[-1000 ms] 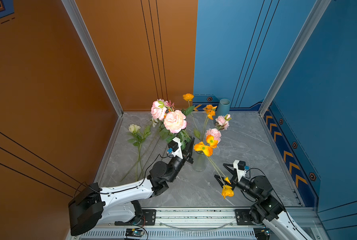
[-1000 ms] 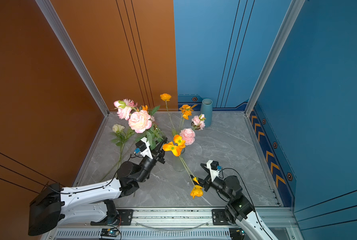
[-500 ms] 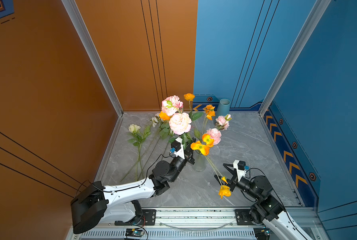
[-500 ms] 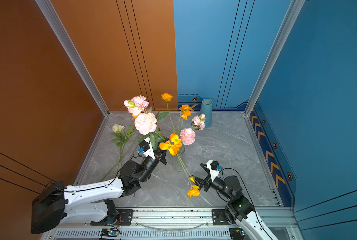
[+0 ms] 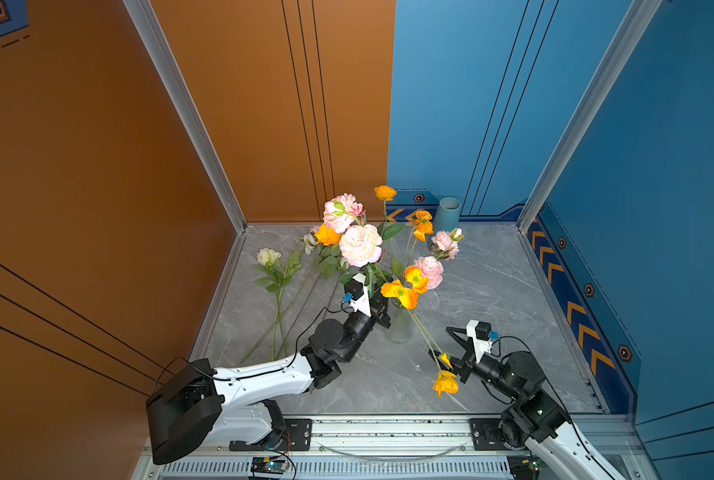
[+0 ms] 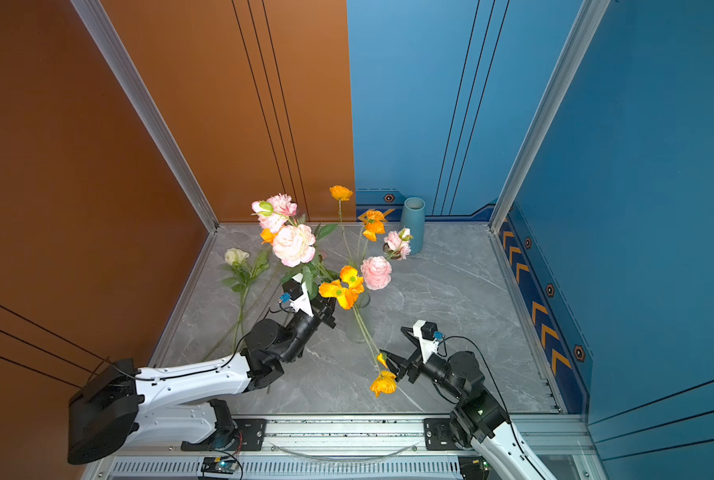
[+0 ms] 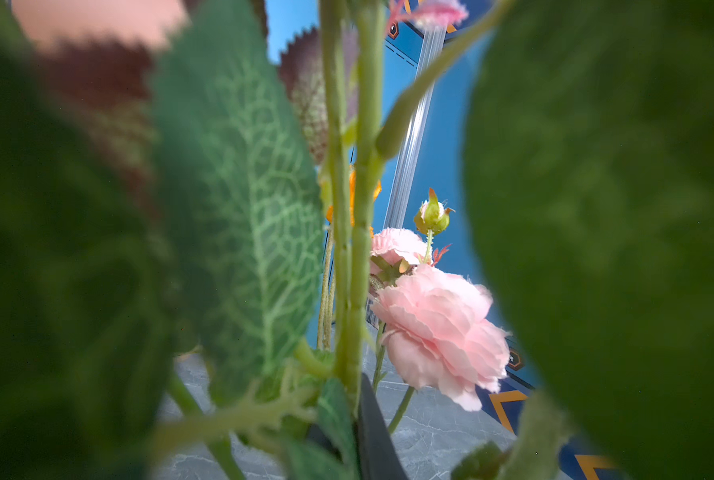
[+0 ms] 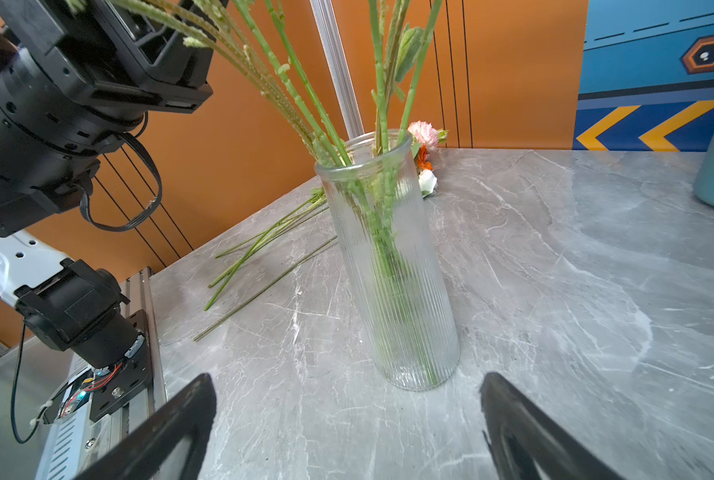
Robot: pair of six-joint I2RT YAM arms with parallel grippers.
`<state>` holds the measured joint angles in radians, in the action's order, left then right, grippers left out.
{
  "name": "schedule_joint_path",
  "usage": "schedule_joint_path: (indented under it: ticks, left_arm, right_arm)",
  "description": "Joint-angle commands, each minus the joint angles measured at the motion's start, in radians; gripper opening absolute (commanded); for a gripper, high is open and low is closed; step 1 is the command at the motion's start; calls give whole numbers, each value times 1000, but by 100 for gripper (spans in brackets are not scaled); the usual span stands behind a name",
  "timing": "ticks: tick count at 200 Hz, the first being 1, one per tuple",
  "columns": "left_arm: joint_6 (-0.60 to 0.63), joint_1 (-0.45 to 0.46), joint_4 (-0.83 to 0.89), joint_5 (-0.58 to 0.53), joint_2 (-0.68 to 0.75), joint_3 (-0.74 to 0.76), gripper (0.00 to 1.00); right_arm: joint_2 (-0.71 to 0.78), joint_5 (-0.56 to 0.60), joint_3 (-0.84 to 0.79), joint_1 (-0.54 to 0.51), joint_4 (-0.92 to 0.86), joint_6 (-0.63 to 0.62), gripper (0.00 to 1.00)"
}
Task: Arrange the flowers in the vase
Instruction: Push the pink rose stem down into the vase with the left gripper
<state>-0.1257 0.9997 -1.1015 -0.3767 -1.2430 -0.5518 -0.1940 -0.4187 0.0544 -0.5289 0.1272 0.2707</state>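
Left gripper (image 5: 380, 307) clenched on a bunch of flowers (image 5: 360, 245): pink blooms stand above the jaws, lower stems slant down to the mouth of the clear ribbed vase (image 8: 388, 266) just beside it. Vase is upright mid table (image 5: 492, 291) with more stems inside. Right gripper (image 5: 440, 341) has its jaws spread wide, holding nothing, with the vase ahead of the fingers and apart. An orange bloom (image 5: 445, 382) is near its fingers; contact can't be told. Loose stems with a cream bloom (image 5: 268, 256) lie flat on the left.
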Motion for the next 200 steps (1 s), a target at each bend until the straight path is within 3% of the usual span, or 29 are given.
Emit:
schedule_joint_path:
  ticks: [1, 36, 94, 146, 157, 172, 200]
  left_arm:
    - [-22, -11, 48, 25, -41, -4, 10]
    - [-40, -17, 48, 40, -71, -8, 13]
    - [-20, -18, 118, 27, 3, -6, 63]
    - [-4, -31, 265, 46, 70, -40, 79]
    - [-6, -32, 288, 53, 77, -43, 91]
    - [-10, -32, 324, 56, 93, -44, 99]
    - [-12, -32, 417, 57, 149, -45, 98]
  right_arm:
    - [-5, -12, -6, 4, 25, 4, 100]
    - [-7, -13, -6, 4, 26, 4, 100]
    - [-8, -11, -5, 4, 27, 2, 100]
    - [-11, -5, -6, 4, 28, 2, 100]
    - [-12, -5, -5, 4, 26, 3, 100]
    - [-10, -3, -6, 4, 26, 2, 100]
    - [-8, 18, -5, 4, 20, 1, 100]
